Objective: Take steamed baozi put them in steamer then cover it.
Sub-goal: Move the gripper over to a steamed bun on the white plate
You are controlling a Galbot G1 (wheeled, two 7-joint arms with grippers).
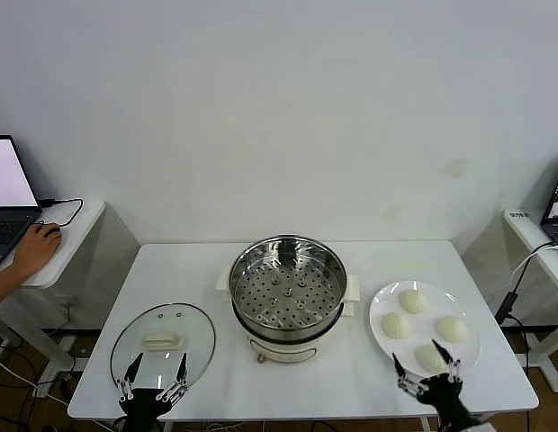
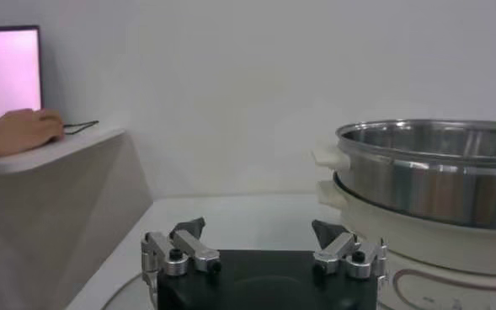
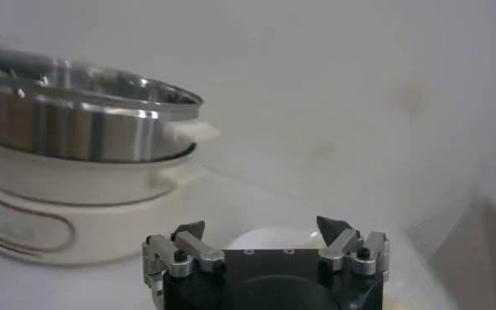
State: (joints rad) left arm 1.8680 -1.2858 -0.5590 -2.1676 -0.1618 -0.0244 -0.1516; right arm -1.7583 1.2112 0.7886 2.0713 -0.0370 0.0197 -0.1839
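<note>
right gripper [image 1: 425, 368] jaws open, over baozi [image 1: 430, 357]

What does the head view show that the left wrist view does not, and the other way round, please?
Only the head view shows the four baozi on the plate, the glass cover lying flat on the table, the steamer's perforated tray, and the open right gripper at the plate's near edge. Only the left wrist view shows the steamer from the side: steel pot on a cream base. Both show the steamer, the open left gripper, and a person's hand at a laptop.
</note>
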